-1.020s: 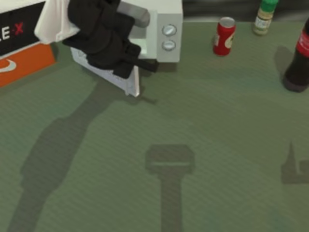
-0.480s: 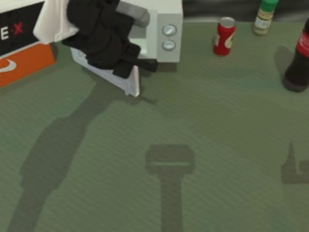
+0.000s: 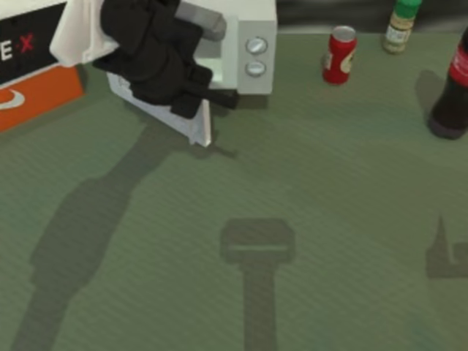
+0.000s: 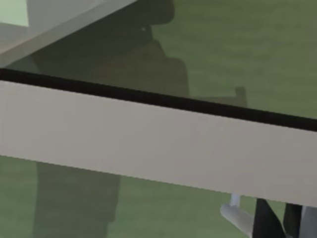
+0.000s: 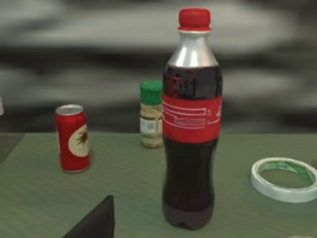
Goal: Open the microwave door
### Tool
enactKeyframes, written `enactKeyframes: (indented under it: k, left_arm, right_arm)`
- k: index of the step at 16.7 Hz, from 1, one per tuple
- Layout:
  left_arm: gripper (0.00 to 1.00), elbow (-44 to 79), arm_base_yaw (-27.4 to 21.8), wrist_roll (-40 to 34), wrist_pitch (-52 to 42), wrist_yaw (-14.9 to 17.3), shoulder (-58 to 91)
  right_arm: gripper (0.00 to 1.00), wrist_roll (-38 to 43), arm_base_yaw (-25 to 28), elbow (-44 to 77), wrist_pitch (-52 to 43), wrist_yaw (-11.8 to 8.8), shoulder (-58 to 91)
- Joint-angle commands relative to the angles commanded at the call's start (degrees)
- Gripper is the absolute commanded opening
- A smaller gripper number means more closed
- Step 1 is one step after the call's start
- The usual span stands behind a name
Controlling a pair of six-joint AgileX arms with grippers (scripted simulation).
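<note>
The white microwave (image 3: 250,22) stands at the table's back, left of centre, its two silver knobs (image 3: 256,57) facing forward. The microwave door (image 3: 197,126) stands swung outward at an angle, hinged at its left, so the pale interior shows. My left arm hangs over it, and my left gripper (image 3: 216,93) is at the door's free edge. In the left wrist view the door's pale edge (image 4: 158,144) fills the middle, and the dark fingers (image 4: 265,223) close round its grey handle (image 4: 237,217). Only a dark part of my right gripper (image 5: 96,223) shows, parked off to the right.
An orange box (image 3: 33,91) lies left of the microwave. At the back right stand a red can (image 3: 339,55), a green-lidded jar (image 3: 401,25) and a cola bottle (image 3: 453,80). A tape roll (image 5: 285,178) lies beside the bottle.
My left arm has edged slightly to the left over the microwave. The door's angle looks almost the same, and the right arm has not moved.
</note>
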Motion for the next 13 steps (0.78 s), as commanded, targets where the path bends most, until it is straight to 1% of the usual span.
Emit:
enactKeyframes:
  k: [8, 10, 13]
  left_arm:
    - [0.0, 0.0, 0.0, 0.0, 0.0, 0.0, 0.0]
    - [0.0, -0.3, -0.2, 0.0, 0.0, 0.5, 0.1]
    - [0.0, -1.6, 0.8, 2.8, 0.2, 1.9, -1.1]
  right_arm:
    - [1.0, 0.0, 0.0, 0.0, 0.0, 0.0, 0.0]
    - [1.0, 0.0, 0.0, 0.0, 0.0, 0.0, 0.0]
    - [1.0, 0.0, 0.0, 0.0, 0.0, 0.0, 0.0]
